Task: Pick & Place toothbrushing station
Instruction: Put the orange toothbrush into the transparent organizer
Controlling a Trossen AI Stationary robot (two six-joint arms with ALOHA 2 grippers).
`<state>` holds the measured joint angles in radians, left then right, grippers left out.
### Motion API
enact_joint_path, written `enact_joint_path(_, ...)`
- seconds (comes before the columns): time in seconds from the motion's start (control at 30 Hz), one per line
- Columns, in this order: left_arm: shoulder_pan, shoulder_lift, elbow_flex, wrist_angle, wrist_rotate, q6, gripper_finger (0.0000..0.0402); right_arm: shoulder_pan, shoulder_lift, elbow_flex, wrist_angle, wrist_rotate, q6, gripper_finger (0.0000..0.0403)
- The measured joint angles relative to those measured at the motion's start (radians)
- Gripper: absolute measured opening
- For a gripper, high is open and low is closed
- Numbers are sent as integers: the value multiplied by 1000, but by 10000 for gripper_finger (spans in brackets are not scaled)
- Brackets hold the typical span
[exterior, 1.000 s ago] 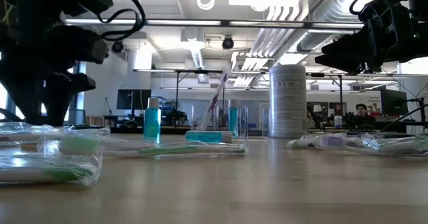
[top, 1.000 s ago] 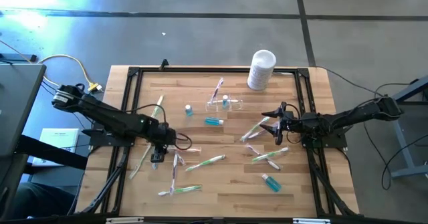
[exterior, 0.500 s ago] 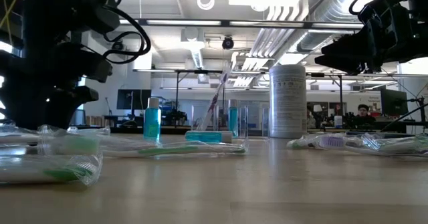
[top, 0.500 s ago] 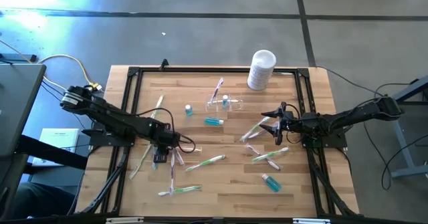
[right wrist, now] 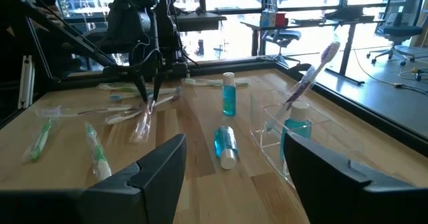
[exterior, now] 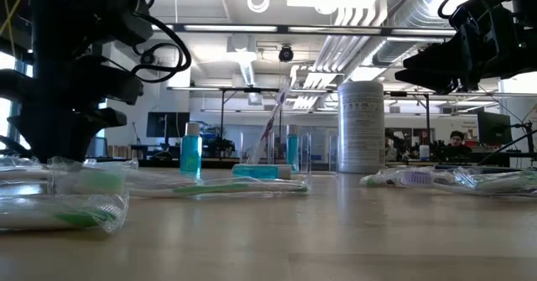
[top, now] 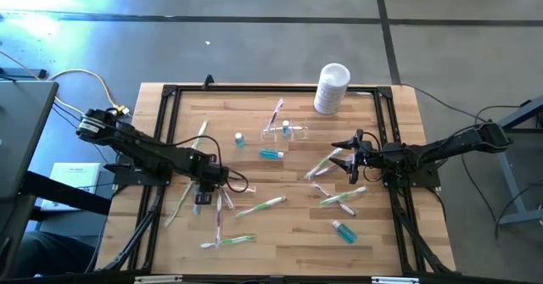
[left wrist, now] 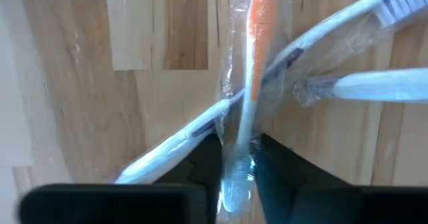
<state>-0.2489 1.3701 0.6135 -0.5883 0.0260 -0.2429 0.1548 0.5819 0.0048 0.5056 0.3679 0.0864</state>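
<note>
Left hand (left wrist: 237, 158) pinching orange-handled toothbrush in clear wrapper (left wrist: 249, 83) — slippery film, grip near the brush's end. Right hand (top: 349, 157) spread, waiting. Clear plastic compartment holder (top: 284, 131) mid-bench, far side — light, rigid.

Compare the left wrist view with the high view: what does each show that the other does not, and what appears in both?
Only the left wrist view shows the grip up close: the left gripper with its fingers closing on a wrapped orange-handled toothbrush, which lies across another wrapped brush.

Only the high view shows the whole table: the clear toothbrushing station with a brush standing in it, the white container, small blue bottles, and the right gripper waiting open at the table's right.

Both show the left gripper over wrapped toothbrushes on the wooden table.
</note>
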Motion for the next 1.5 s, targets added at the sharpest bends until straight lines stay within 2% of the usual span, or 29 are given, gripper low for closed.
enact_joint_path(0.07, 0, 2, 19, -44, 26, 4, 38, 0, 0, 0, 0, 0, 0, 243)
enact_joint_path(0.13, 0, 5, 44, -116, 54, 2, 38, 0, 0, 0, 0, 0, 0, 243)
enact_joint_path(0.27, -4, 4, 131, -205, 24, 1, 38, 0, 0, 0, 0, 0, 0, 243)
enact_joint_path(0.5, -76, 8, 369, -460, -186, 48, 38, 0, 0, 0, 8, 0, 11, 243)
enact_joint_path(0.57, -110, 8, 438, -462, -276, 117, 38, 0, 0, 0, 8, -4, 40, 243)
enact_joint_path(0.67, -168, 9, 503, -396, -400, 312, 38, 0, 0, 0, 9, -37, 82, 243)
enact_joint_path(0.83, -247, 56, 521, -178, -682, 820, 38, 0, 0, 0, 67, -126, 154, 243)
enact_joint_path(0.93, -256, 111, 521, -15, -829, 1148, 38, 0, 0, 0, 100, -142, 205, 243)
enact_joint_path(1.03, -239, 176, 521, 218, -906, 1427, 38, 0, 0, 0, 115, -135, 241, 243)
enact_joint_path(1.17, -220, 267, 522, 537, -911, 1734, 38, 0, 3, 0, 131, -132, 260, 243)
enact_joint_path(1.3, -209, 348, 522, 769, -840, 2041, 38, 0, 30, 0, 175, -132, 261, 243)
enact_joint_path(1.37, -200, 382, 537, 842, -771, 2114, 38, 0, 51, 0, 192, -136, 260, 243)
enact_joint_path(1.5, -170, 430, 587, 892, -635, 2132, 38, 0, 118, 0, 256, -139, 244, 243)
